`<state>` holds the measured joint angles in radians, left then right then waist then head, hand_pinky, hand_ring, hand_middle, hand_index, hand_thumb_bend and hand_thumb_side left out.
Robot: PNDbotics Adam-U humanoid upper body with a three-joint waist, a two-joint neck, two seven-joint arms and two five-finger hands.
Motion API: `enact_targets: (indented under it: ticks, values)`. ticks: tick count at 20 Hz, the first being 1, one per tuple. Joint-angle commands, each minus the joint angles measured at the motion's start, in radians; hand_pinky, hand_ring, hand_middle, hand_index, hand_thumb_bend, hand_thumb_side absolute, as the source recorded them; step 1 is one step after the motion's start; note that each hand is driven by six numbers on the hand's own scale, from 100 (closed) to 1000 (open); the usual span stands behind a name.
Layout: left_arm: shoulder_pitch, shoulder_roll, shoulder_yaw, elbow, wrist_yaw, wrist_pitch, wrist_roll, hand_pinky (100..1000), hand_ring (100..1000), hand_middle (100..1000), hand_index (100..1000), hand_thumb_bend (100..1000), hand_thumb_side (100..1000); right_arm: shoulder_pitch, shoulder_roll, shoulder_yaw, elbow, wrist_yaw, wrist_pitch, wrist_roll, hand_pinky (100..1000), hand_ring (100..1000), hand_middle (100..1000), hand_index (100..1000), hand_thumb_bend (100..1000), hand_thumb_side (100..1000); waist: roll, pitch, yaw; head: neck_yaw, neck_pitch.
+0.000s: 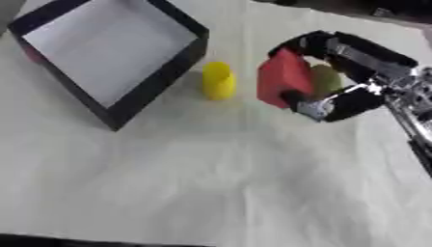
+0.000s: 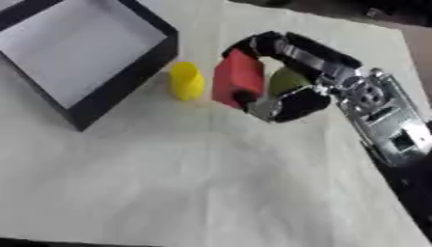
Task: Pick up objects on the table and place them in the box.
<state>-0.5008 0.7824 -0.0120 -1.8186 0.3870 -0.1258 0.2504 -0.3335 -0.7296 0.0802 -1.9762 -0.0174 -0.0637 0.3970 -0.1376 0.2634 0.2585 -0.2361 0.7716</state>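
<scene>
A red block (image 1: 283,78) is held in my right hand (image 2: 305,79), whose fingers curl over its top and whose thumb presses its lower side. Behind the block, on the table beneath the hand, an olive-green rounded object (image 2: 287,80) shows. A yellow cylinder (image 1: 218,80) stands upright on the table just left of the red block, close to the box. The black-walled box (image 1: 160,79) with a white floor lies at the upper left, and nothing shows inside it. My left hand is out of sight.
A white cloth (image 1: 211,173) covers the table, with wide bare space in front. A dark strip runs along the near edge. My right forearm (image 2: 388,130) comes in from the right side.
</scene>
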Motion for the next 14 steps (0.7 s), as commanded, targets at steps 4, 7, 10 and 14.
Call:
enact_targets:
  ticks: [4, 7, 10, 14]
  values:
    - [-0.040, 0.025, 0.017, -0.046, 0.016, -0.015, 0.005, 967, 636, 911, 807, 116, 685, -0.046, -0.165, -0.050, -0.024, -0.072, 0.026, -0.079, 919, 514, 399, 678, 100, 100, 0.034, -0.037, 0.046, -0.072, -0.002]
    - [-0.059, 0.024, 0.016, -0.063, 0.023, -0.019, 0.006, 962, 640, 909, 808, 125, 660, -0.071, -0.210, -0.058, -0.024, -0.097, 0.063, -0.107, 920, 515, 400, 678, 100, 100, 0.037, -0.034, 0.083, -0.106, -0.002]
    - [-0.082, 0.020, 0.016, -0.078, 0.030, -0.024, 0.008, 957, 645, 907, 809, 136, 636, -0.084, -0.247, -0.066, -0.024, -0.103, 0.112, -0.141, 917, 514, 398, 677, 100, 100, 0.040, -0.034, 0.128, -0.149, -0.002]
    - [-0.114, 0.013, 0.014, -0.099, 0.038, -0.031, 0.010, 948, 654, 902, 811, 158, 591, -0.112, -0.303, -0.068, -0.023, -0.104, 0.160, -0.193, 910, 515, 398, 673, 100, 100, 0.040, -0.041, 0.187, -0.203, -0.002]
